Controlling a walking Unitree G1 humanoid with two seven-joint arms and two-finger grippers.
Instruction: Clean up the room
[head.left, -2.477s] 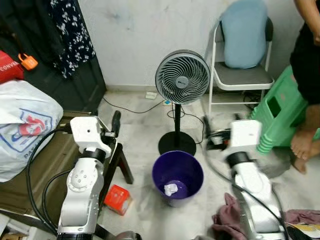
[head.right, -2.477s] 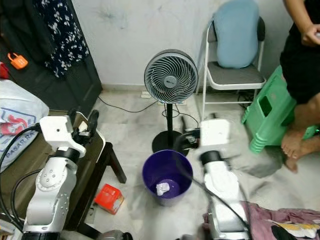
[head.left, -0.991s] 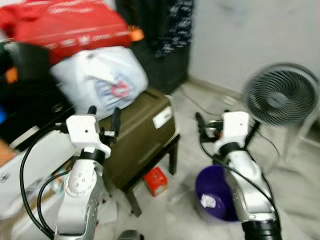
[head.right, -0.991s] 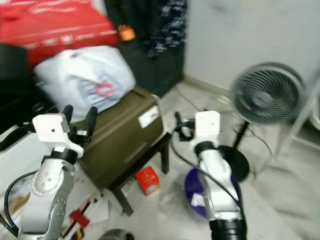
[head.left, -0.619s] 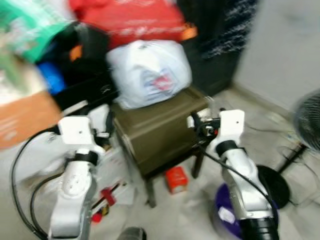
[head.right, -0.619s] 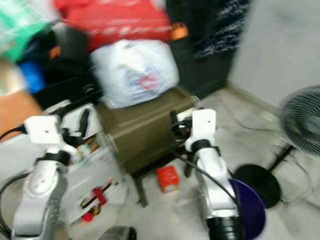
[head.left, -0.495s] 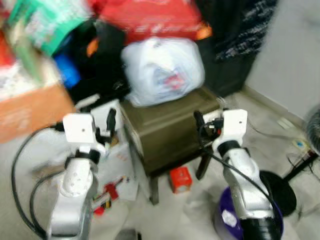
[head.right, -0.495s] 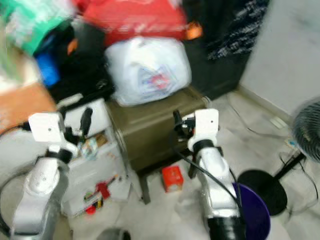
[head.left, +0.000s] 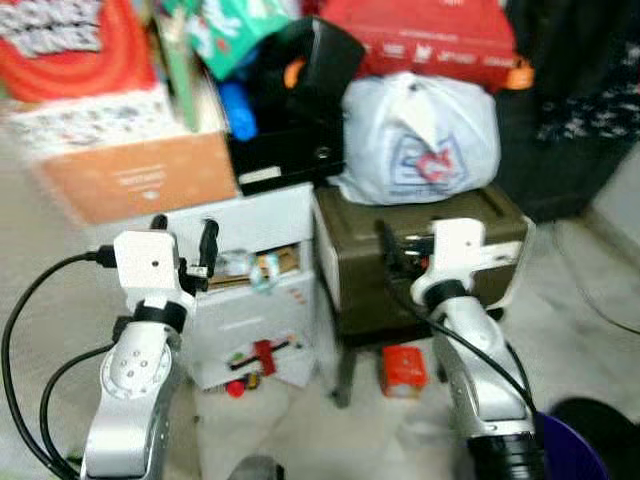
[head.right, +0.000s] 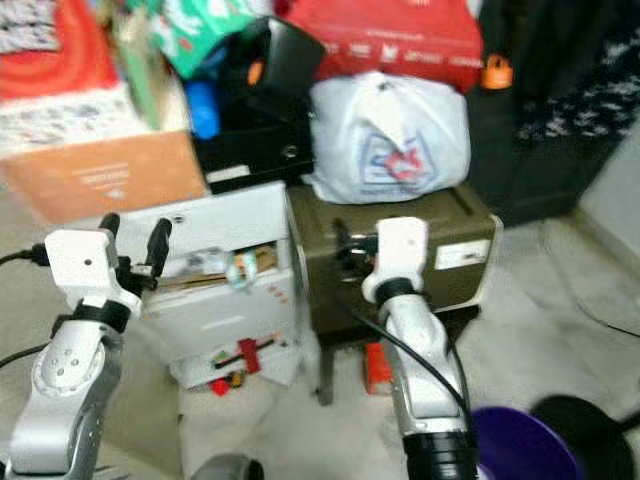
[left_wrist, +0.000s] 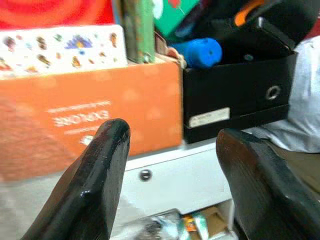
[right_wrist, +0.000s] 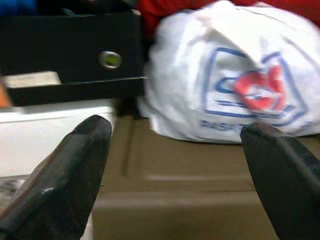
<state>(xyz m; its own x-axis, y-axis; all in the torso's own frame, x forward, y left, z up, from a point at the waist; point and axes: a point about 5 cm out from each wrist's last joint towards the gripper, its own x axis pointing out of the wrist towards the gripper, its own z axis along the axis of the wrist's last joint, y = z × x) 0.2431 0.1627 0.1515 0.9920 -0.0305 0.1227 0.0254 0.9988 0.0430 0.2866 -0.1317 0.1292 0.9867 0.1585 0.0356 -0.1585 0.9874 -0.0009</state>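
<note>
I log a white drawer unit (head.left: 255, 290) hanging open with clutter inside, both my left gripper (left_wrist: 170, 165) and right gripper (right_wrist: 175, 165) spread empty, my view having swung left off the fan.

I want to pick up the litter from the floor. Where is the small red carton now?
In the left eye view the small red carton lies on the floor under the olive-brown case, right of the white drawer unit, near the right arm.
</note>
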